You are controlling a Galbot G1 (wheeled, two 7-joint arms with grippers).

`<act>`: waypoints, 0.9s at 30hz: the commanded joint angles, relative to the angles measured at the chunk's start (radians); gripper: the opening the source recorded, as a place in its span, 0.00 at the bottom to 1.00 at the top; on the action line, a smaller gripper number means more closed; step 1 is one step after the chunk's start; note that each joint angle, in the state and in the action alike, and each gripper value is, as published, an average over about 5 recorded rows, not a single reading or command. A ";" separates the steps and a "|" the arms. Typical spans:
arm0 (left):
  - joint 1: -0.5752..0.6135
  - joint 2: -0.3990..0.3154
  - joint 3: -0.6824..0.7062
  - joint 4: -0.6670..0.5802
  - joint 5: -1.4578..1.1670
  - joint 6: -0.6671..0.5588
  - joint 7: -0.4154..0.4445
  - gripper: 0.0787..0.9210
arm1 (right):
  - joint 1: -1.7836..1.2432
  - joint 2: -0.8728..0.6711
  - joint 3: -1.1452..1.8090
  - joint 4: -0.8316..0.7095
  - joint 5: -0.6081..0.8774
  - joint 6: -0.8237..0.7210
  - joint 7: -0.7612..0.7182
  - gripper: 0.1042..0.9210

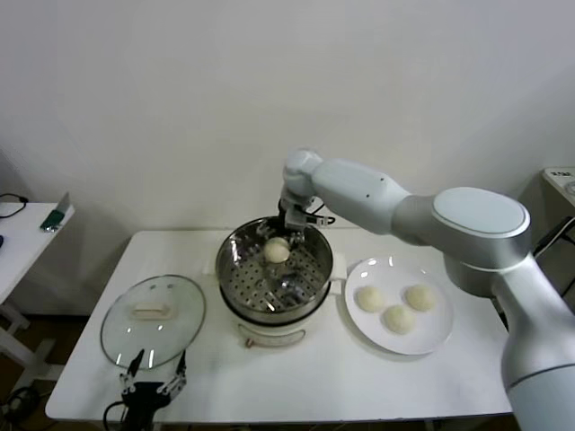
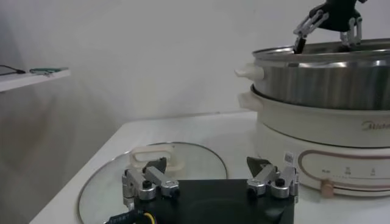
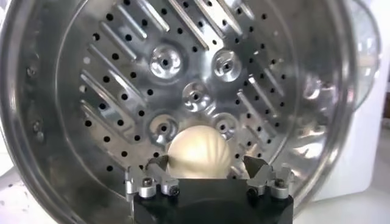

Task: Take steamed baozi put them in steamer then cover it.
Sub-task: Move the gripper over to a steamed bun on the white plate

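One baozi is sitting in the steamer, under the spread-open right gripper. Three baozi are waiting on the plate. The cover is lying on the table, uninstalled, beside the released left gripper.

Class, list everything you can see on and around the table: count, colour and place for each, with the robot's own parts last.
Steamer: one, shiny steel on white base, table centre.
Baozi in steamer: one, off-white, on the perforated tray's far side.
Baozi on plate: three, off-white.
Plate: one, white, right of steamer.
Cover: one, clear glass, cream handle, flat left of steamer.
Table: one, white.
Left pincer: open, at the table's near edge by the cover.
Right pincer: open, above the steamer's baozi.
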 commanded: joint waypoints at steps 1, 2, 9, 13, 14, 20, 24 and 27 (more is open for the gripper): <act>0.000 -0.002 0.001 -0.001 0.003 0.001 0.001 0.88 | 0.315 -0.159 -0.247 0.146 0.555 -0.163 -0.145 0.88; 0.001 -0.002 0.002 -0.002 0.004 0.002 0.001 0.88 | 0.351 -0.192 -0.290 0.157 0.633 -0.210 -0.174 0.88; 0.002 0.000 0.002 -0.005 0.005 0.002 0.002 0.88 | 0.468 -0.463 -0.483 0.330 0.843 -0.523 -0.226 0.88; -0.002 0.001 0.005 -0.003 0.004 0.002 0.002 0.88 | 0.463 -0.587 -0.542 0.490 0.826 -0.770 -0.123 0.88; -0.003 0.002 0.005 -0.003 0.004 0.002 0.002 0.88 | 0.450 -0.614 -0.547 0.527 0.826 -0.830 -0.093 0.88; -0.005 0.004 0.004 0.004 0.002 0.002 0.003 0.88 | 0.333 -0.702 -0.510 0.645 0.834 -1.019 -0.004 0.88; -0.004 0.004 0.002 0.004 0.002 0.002 0.003 0.88 | 0.239 -0.713 -0.461 0.654 0.768 -1.065 0.017 0.88; -0.003 0.004 0.001 0.006 0.003 0.002 0.004 0.88 | 0.162 -0.704 -0.415 0.639 0.733 -1.087 0.031 0.88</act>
